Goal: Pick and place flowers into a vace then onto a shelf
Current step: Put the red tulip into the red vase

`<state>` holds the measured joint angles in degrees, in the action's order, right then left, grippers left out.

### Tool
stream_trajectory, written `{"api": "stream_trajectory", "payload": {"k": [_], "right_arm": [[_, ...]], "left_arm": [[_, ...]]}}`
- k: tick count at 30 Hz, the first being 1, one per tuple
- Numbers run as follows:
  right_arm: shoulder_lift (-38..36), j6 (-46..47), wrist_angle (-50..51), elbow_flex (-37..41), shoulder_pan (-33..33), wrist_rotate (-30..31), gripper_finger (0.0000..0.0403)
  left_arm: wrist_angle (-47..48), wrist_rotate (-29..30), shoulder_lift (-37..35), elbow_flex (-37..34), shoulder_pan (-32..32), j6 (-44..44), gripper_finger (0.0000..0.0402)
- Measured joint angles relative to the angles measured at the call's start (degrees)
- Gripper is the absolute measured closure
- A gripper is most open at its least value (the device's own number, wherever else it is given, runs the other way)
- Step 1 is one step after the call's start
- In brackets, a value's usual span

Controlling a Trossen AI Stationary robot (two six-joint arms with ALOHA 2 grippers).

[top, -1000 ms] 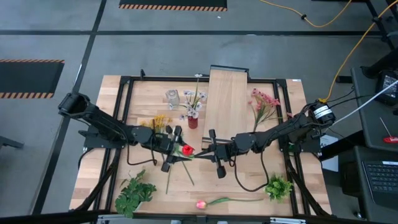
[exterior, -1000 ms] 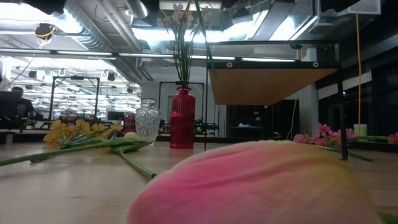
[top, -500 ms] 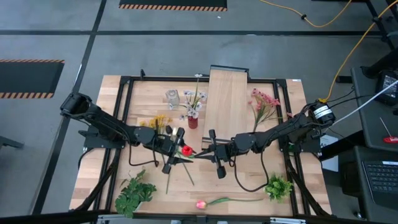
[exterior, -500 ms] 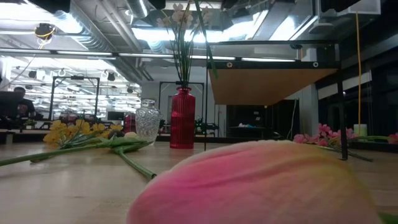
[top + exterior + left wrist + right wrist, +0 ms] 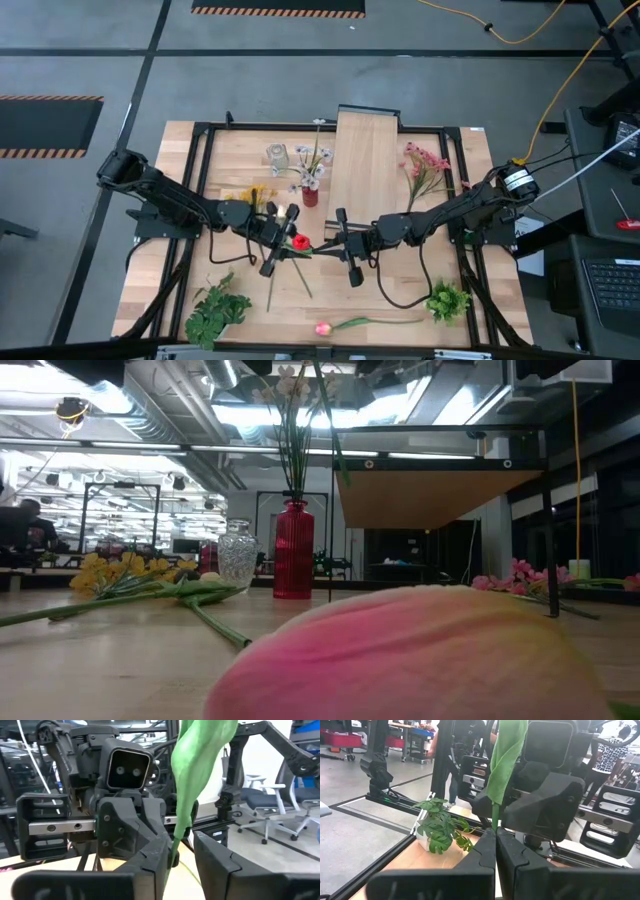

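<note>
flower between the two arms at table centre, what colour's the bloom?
Red, a tulip on a green stem. Shows best in the high view.

Vase [image 5: 277,156] left of shelf [image 5: 366,160]

L gripper [image 5: 283,238] meets R gripper [image 5: 343,243].

Robotics lab, framed wooden table [image 5: 240,150], office chairs [image 5: 260,800], taped concrete floor [image 5: 90,60]
</note>
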<state>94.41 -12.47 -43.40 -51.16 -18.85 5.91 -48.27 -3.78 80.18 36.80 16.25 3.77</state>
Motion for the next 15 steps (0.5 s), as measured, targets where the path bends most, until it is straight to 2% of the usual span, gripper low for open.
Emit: {"api": "stream_trajectory", "payload": {"k": [8, 15], "right_arm": [[0.00, 0.00, 0.00, 0.00, -0.02, 0.00, 0.0403], [0.02, -0.02, 0.07, 0.00, 0.09, -0.02, 0.0403]], "left_arm": [[0.00, -0.11, 0.02, 0.00, -0.02, 0.44, 0.0371], [-0.37, -0.06, 0.40, 0.02, -0.01, 1.51, 0.0378]]}}
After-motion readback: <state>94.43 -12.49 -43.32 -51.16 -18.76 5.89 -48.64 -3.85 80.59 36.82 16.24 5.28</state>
